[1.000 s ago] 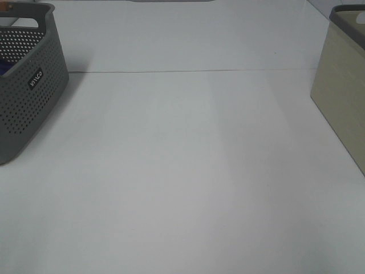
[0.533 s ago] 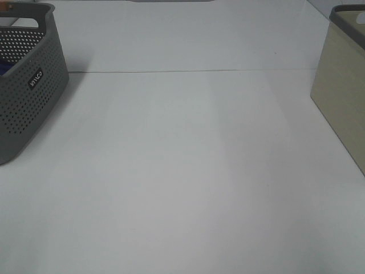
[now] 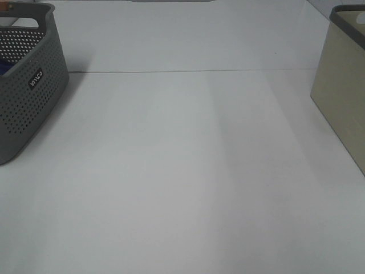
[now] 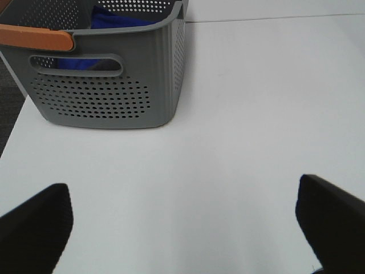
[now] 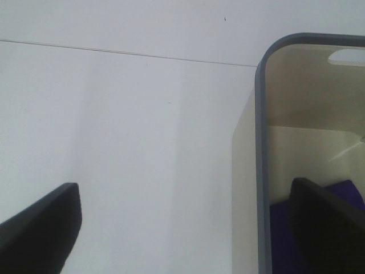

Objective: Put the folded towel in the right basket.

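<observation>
At three o'clock, folded purple towel (image 5: 296, 228) is seen lying inside cream grey-rimmed basket (image 3: 342, 97); placing judged done. Both grippers (image 4: 182, 228) (image 5: 182, 228) are spread, empty; retreat remains.

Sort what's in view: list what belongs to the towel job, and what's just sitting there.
Job:
- beige basket on the right
- purple cloth inside it, probably the towel
- right gripper, open, empty

Bystanders:
- grey perforated basket holding blue cloth
- left gripper, open
- white table
</observation>
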Tool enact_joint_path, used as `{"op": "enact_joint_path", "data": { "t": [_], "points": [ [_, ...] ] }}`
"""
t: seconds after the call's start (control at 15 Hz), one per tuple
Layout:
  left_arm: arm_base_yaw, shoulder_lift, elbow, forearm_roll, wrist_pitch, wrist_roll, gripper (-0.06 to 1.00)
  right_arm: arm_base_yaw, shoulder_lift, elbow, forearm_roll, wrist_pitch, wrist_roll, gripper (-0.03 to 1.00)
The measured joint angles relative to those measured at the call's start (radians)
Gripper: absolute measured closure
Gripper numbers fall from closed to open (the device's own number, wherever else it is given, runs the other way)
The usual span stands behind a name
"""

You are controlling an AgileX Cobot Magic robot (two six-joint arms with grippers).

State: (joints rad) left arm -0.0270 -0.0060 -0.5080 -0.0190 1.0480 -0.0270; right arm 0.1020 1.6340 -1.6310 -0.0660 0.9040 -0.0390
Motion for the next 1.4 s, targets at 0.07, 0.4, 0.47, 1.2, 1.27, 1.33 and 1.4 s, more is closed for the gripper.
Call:
{"op": "enact_joint_path", "data": {
  "t": [0.07, 0.4, 0.47, 1.2, 1.27, 1.33, 1.4],
  "points": [
    [0.000, 0.000, 0.000, 0.000, 0.000, 0.000, -0.05, 0.004, -0.012, 0.001, -0.012, 0.050, 0.018, 0.03],
    [0.000, 0.000, 0.000, 0.000, 0.000, 0.000, -0.05, 0.004, -0.349, 0.345, 0.000, 0.098, 0.115, 0.03],
    [0.000, 0.000, 0.000, 0.000, 0.000, 0.000, -0.05, 0.004, -0.461, 0.462, 0.006, 0.067, 0.119, 0.03],
    [0.000, 0.000, 0.000, 0.000, 0.000, 0.000, -0.05, 0.004, -1.546, 1.067, 0.000, 0.250, 0.115, 0.03],
    [0.000, 0.000, 0.000, 0.000, 0.000, 0.000, -0.05, 0.004, -1.601, 1.109, -0.002, 0.250, 0.115, 0.03],
    [0.000, 0.000, 0.000, 0.000, 0.000, 0.000, -0.05, 0.004, -1.631, 1.145, -0.003, 0.246, 0.115, 0.03],
    [0.000, 0.000, 0.000, 0.000, 0.000, 0.000, -0.05, 0.004, -1.637, 1.166, -0.003, 0.227, 0.115, 0.03]
  ]
}}
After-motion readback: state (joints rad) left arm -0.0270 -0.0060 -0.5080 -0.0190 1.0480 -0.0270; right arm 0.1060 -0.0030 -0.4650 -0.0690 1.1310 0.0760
